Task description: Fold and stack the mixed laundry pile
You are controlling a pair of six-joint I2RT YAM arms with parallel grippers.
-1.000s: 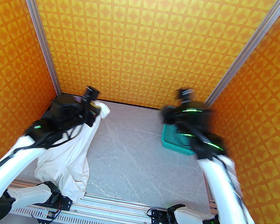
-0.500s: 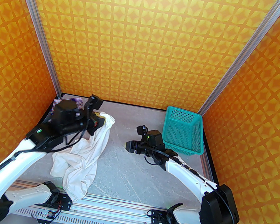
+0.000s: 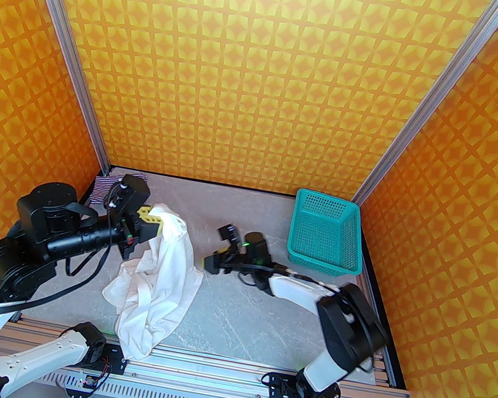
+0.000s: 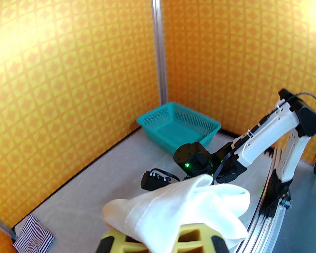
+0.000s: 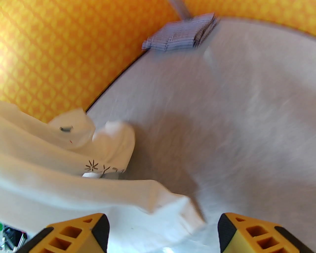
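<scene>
The white cloth is hanging from the left gripper, whose fingers are clamping tight on its top edge. The rest is trailing down below that gripper and spilling over the near edge of the table. The striped garment is lying to the gripper's far-left, in the table's corner, with the left wrist partly covering it from above. The right gripper is spreading its fingers wide just beside the cloth's edge. Its wrist view is blurred, so a fold is perhaps lying between them. The teal basket is sitting behind this gripper, well apart.
</scene>
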